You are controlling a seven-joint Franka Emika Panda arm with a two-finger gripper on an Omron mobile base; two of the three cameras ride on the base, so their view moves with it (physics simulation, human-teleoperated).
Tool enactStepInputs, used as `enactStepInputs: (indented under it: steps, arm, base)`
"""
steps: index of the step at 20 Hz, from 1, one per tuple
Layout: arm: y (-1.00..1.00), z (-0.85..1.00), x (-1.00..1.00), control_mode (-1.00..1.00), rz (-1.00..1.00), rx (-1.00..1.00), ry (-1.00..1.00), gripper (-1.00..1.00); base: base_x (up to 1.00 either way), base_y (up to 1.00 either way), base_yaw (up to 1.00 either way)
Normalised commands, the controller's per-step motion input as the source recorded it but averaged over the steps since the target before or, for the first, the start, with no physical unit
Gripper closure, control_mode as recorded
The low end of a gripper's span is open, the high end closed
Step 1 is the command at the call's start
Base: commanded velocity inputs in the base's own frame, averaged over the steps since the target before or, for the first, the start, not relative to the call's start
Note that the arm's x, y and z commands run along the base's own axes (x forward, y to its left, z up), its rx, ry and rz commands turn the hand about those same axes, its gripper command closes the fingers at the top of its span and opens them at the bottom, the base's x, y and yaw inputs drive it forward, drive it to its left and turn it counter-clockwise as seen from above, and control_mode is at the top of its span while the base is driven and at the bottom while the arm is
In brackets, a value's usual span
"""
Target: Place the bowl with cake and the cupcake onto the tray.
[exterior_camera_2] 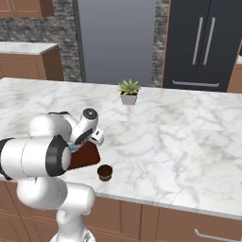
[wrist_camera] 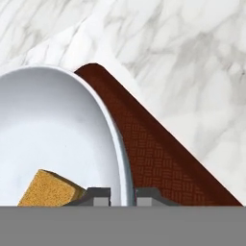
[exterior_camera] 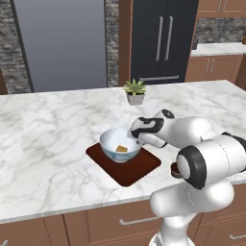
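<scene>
Right at the bottom of the hand view, two small dark fingers (wrist_camera: pixel 98 196) pinch the thin rim of the bowl (wrist_camera: pixel 53 129), one inside and one outside. So the gripper (wrist_camera: pixel 122 197) is clamped on the bowl's edge. Inside the white bowl, close to the fingers, lies the cake (wrist_camera: pixel 48 190), a little tan block.

From the left base view, the bowl (exterior_camera: pixel 120 144) looks like it already sits on the tray (exterior_camera: pixel 139 168), toward the tray's far left end. I cannot tell if its bottom fully rests there or floats just above. The dark red tray is a long shape, and it runs slantwise across the marble counter (exterior_camera: pixel 48 139).

I think the bowl part is almost done. Next the fingers would need to let go.

Then comes the cupcake (exterior_camera_2: pixel 105 172). It is small, round and dark brown, and it stands on the counter just beside the tray (exterior_camera_2: pixel 87 156), off its near right corner. From the hand it lies toward the robot and to its right, so the arm must pull back that way.
</scene>
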Motion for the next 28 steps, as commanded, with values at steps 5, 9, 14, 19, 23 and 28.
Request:
enactStepInputs:
  steps: [5, 9, 14, 19, 23, 28]
  arm:
    - [0.00, -0.03, 0.38, -1.00, -0.07, 0.00, 0.00, 1.00]
    - [0.01, -0.01, 0.08, -1.00, -0.04, 0.00, 0.00, -1.00]
    - [0.00, 0.00, 0.00, -1.00, 0.00, 0.00, 0.00, -1.00]
    - [-0.01, 0.21, -0.08, -1.00, 0.00, 0.00, -0.02, -1.00]
    - [-0.07, 0.59, -0.33, -1.00, 0.00, 0.00, -0.08, -1.00]
    - [-0.25, 0.26, -0.28, -1.00, 0.00, -0.07, -0.02, -1.00]
  base:
    - [0.00, 0.00, 0.00]
    - [0.00, 0.00, 0.00]
    - [0.00, 0.00, 0.00]
    - [0.00, 0.00, 0.00]
    - [0.00, 0.00, 0.00]
    - [0.00, 0.00, 0.00]
